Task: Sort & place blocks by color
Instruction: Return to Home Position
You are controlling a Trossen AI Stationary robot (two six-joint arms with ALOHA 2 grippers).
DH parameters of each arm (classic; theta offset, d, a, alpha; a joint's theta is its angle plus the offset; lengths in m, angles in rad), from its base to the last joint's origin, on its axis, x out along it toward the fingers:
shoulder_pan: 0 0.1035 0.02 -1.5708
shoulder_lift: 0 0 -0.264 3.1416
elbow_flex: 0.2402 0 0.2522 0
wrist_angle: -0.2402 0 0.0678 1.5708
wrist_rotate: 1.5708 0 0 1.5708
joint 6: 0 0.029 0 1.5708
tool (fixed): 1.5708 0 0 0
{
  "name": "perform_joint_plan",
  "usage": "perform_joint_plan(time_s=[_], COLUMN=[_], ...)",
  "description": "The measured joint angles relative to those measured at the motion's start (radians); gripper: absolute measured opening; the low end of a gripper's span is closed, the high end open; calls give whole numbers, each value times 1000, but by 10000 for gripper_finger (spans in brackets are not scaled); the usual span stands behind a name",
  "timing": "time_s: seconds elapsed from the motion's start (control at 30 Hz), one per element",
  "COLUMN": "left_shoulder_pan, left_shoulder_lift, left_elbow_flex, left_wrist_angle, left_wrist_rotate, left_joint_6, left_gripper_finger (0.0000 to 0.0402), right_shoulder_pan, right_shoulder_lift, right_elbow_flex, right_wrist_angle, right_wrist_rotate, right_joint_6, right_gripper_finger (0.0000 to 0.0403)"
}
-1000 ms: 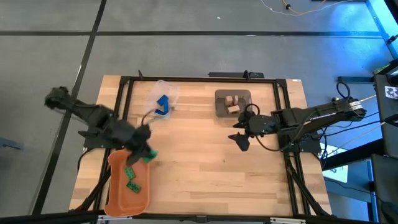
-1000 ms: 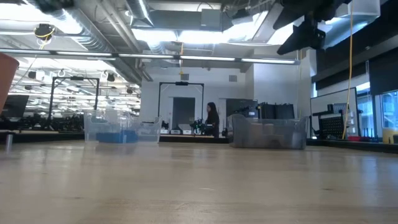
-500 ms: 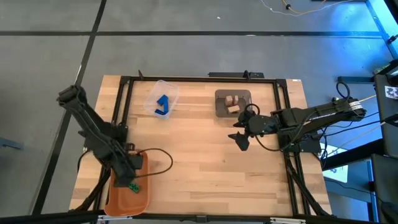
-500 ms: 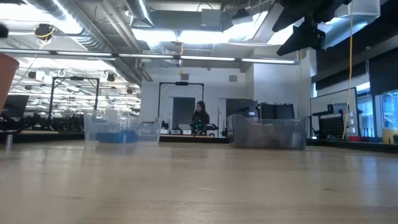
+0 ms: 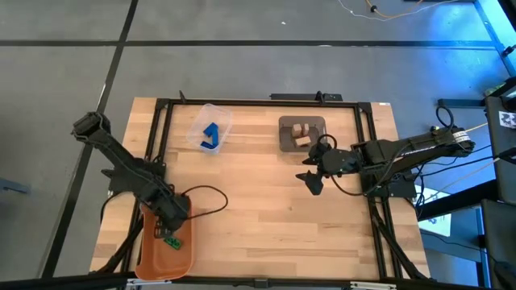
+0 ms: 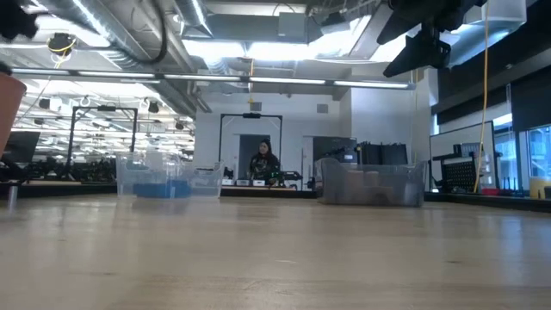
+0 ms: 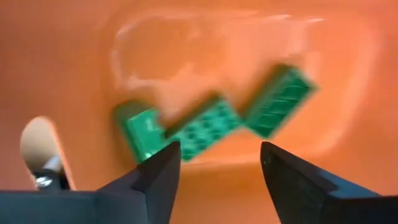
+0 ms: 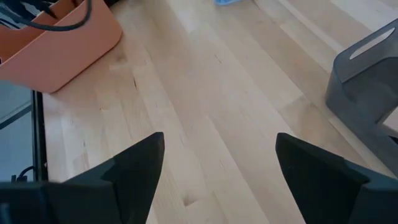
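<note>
My left gripper (image 5: 171, 234) points down into the orange tray (image 5: 153, 259) at the table's near left. In the left wrist view its fingers (image 7: 217, 152) stand open, with nothing between them. Three green blocks (image 7: 202, 127) lie in a crooked row on the tray's floor (image 7: 249, 37), just beyond the fingertips. Blue blocks (image 5: 211, 135) lie in the clear tub (image 5: 197, 122) at the far left. Tan blocks (image 5: 301, 133) lie in the grey bin (image 5: 284, 138) at the far middle. My right gripper (image 5: 311, 182) hangs open above the table's right half (image 8: 214, 162).
A black cable (image 5: 205, 197) from the left arm loops over the table beside the tray. The black frame (image 5: 258, 102) runs around the table top. Bare wood (image 5: 266, 209) lies between the two arms. A person (image 6: 263, 164) stands far off in the room.
My left gripper has swung toward the table's near edge and gone down into the orange tray, tipping from slanted to nearly straight down. The green block seen at its fingertips a second ago now lies in the tray. My right arm has kept still.
</note>
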Motion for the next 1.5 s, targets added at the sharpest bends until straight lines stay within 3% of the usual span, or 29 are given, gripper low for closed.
perform_joint_plan(time_s=[0.1, 0.17, 0.4, 0.5, 0.6, 0.8, 0.97, 1.27, 1.5], left_shoulder_pan=[18, 19, 78, 168, 262, 410, 481, 599, 696], left_shoulder_lift=[-27, -64, -193, -255, -331, -439, -479, -507, -507], left_elbow_flex=[85, 163, 400, 448, 453, 453, 365, 29, -144], left_wrist_angle=[18, 65, 96, 110, 165, 312, 531, 951, 1147], left_wrist_rotate=[30, -8, -544, -678, -736, -740, -617, -418, -379], left_joint_6=[39, 73, 326, 482, 625, 817, 901, 813, 710], left_gripper_finger=[224, 227, 215, 199, 176, 98, 11, 1, 0], right_shoulder_pan=[0, 0, 0, 0, 0, 0, 0, 0, 0], right_shoulder_lift=[0, 0, 0, 0, 0, 0, 0, 0, -36], right_elbow_flex=[0, 0, 0, 0, 0, 0, 0, 0, 0], right_wrist_angle=[0, 0, 0, 0, 3, 9, 25, 24, 21], right_wrist_rotate=[-1, -5, -8, -9, -9, -9, -9, -17, -54], right_joint_6=[0, 0, 46, 53, 71, 97, 97, 83, 48], right_gripper_finger=[307, 307, 307, 307, 307, 307, 307, 307, 307])
